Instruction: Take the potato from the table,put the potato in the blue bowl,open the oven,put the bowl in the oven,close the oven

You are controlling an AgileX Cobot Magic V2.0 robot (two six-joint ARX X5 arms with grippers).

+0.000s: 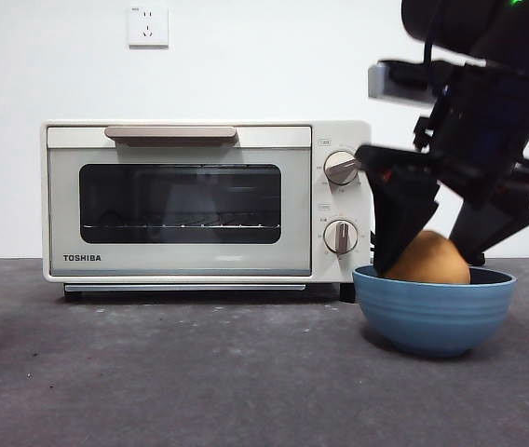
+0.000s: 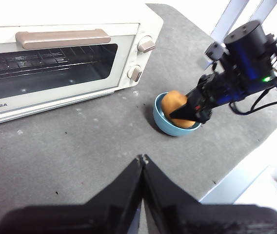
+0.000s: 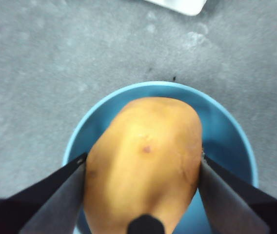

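At the front view's right, the right end effector (image 1: 429,244) clamps the potato (image 1: 429,260) inside the blue bowl (image 1: 433,311) (beside the closed oven (image 1: 207,201)); the left end effector (image 2: 142,160) hovers, jaws together, empty.

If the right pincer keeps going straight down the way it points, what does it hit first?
Probably the blue bowl: the right pincer points down into it, shut on the potato, so the potato would likely meet the bowl's inside first. Depth is unclear.
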